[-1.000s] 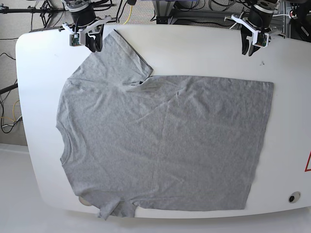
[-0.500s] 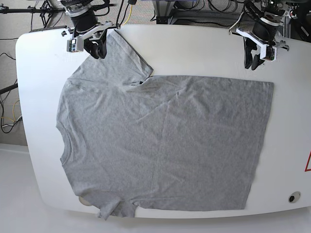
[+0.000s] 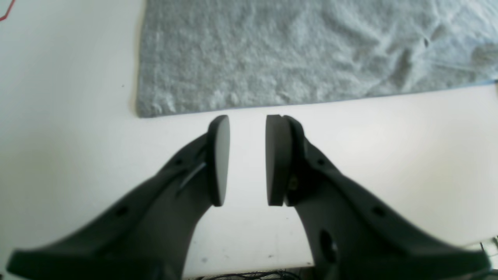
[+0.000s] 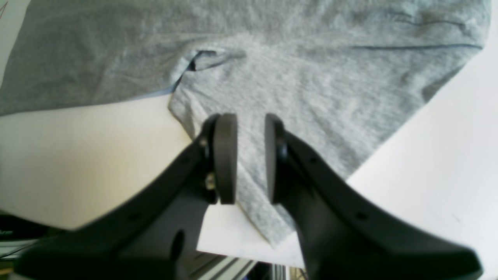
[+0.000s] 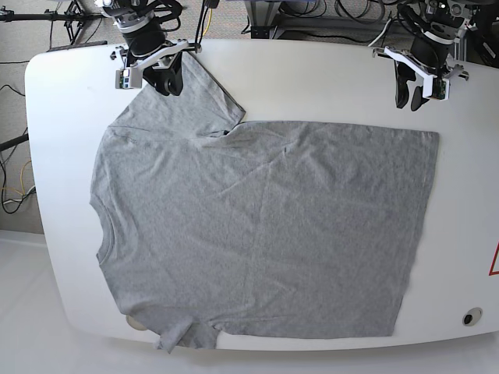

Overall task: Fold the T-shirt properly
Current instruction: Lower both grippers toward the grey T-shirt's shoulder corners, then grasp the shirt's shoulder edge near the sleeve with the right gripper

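The heather-grey T-shirt (image 5: 257, 226) lies flat on the white table (image 5: 312, 78), neck at the left and hem at the right. My right gripper (image 5: 171, 84) hangs over the far sleeve (image 5: 191, 97). In the right wrist view it (image 4: 251, 116) is open a narrow gap, with sleeve cloth (image 4: 291, 77) showing under and between the fingers. My left gripper (image 5: 411, 100) is above bare table just behind the far hem corner (image 5: 433, 136). In the left wrist view it (image 3: 248, 118) is open and empty, a little short of the shirt's edge (image 3: 291, 50).
The near sleeve (image 5: 175, 336) is bunched at the table's front edge. A red mark (image 5: 494, 261) and a round hole (image 5: 471, 316) sit at the table's right side. Cables and stands (image 5: 70, 15) lie behind the table.
My right gripper has moved right over the far sleeve. My left gripper has moved right and nearer the far hem corner. The shirt has not moved.
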`<action>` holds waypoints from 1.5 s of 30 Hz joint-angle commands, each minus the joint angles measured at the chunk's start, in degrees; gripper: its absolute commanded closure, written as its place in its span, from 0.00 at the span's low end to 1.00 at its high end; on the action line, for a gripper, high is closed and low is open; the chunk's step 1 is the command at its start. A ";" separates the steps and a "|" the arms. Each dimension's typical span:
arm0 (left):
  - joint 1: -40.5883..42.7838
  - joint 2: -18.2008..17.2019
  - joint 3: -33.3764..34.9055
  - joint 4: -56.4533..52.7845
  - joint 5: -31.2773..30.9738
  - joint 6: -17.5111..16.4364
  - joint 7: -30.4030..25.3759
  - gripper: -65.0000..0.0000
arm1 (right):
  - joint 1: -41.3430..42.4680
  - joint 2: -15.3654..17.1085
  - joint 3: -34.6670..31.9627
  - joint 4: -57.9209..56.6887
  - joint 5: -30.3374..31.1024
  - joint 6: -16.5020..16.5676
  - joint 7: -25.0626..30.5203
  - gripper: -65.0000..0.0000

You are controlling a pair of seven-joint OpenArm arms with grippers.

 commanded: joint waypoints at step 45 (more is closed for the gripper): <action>-2.63 -2.16 -1.18 -1.17 -0.23 -2.45 -2.35 0.60 | 7.86 2.50 1.49 -14.63 7.41 -0.11 1.69 0.77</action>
